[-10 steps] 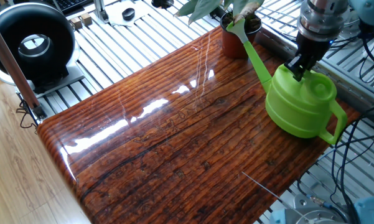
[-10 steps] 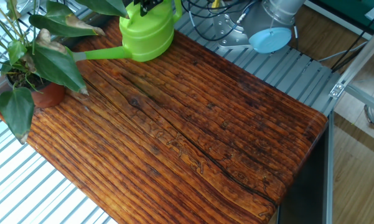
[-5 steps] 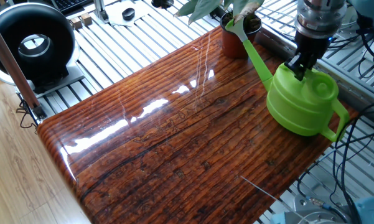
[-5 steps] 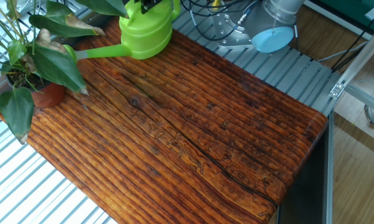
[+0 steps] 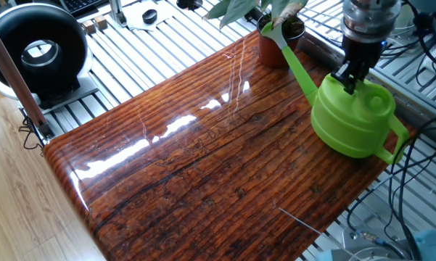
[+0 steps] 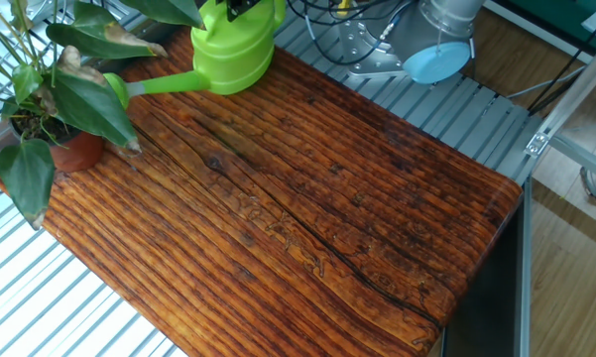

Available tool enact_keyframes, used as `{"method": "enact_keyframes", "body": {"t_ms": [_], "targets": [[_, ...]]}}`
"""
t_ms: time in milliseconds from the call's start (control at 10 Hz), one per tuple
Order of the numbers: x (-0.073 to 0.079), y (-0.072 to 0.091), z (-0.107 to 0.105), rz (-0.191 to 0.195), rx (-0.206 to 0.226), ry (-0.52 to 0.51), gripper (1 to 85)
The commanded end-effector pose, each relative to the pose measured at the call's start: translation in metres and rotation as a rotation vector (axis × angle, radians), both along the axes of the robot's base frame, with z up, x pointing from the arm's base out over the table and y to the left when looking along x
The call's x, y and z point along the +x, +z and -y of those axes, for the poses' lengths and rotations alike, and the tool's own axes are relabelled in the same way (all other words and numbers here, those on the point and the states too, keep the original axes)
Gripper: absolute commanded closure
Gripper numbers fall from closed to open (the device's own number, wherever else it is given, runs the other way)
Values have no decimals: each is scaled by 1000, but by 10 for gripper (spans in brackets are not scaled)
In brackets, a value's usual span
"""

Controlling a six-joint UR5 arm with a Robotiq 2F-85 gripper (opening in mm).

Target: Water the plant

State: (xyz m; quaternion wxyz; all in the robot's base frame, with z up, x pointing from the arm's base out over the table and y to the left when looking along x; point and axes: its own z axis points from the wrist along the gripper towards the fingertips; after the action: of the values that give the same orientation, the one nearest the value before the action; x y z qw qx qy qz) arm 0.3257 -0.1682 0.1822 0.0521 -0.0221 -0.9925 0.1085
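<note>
While the gripper (image 5: 346, 77) pinches the top of the lime-green watering can (image 5: 352, 119), its dark fingers pressed onto the rim by the filler opening, the can sits tilted over the far corner of the glossy wooden tabletop (image 5: 203, 167). Its long spout (image 5: 294, 65) reaches out to the plant (image 6: 55, 94), whose terracotta pot (image 6: 74, 151) stands at the table's edge, broad dark leaves drooping over the spout tip. A black round fan (image 5: 36, 51) rests well apart, beyond the opposite end
</note>
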Motion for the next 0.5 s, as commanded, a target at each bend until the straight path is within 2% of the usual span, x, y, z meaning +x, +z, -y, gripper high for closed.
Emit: {"method": "enact_keyframes", "body": {"t_ms": [0,100,400], "targets": [[-5,-6,-3,-59,29,36,843],[-9,-7,-2,-74,31,48,843],[-6,-8,-9,-59,58,41,843]]}}
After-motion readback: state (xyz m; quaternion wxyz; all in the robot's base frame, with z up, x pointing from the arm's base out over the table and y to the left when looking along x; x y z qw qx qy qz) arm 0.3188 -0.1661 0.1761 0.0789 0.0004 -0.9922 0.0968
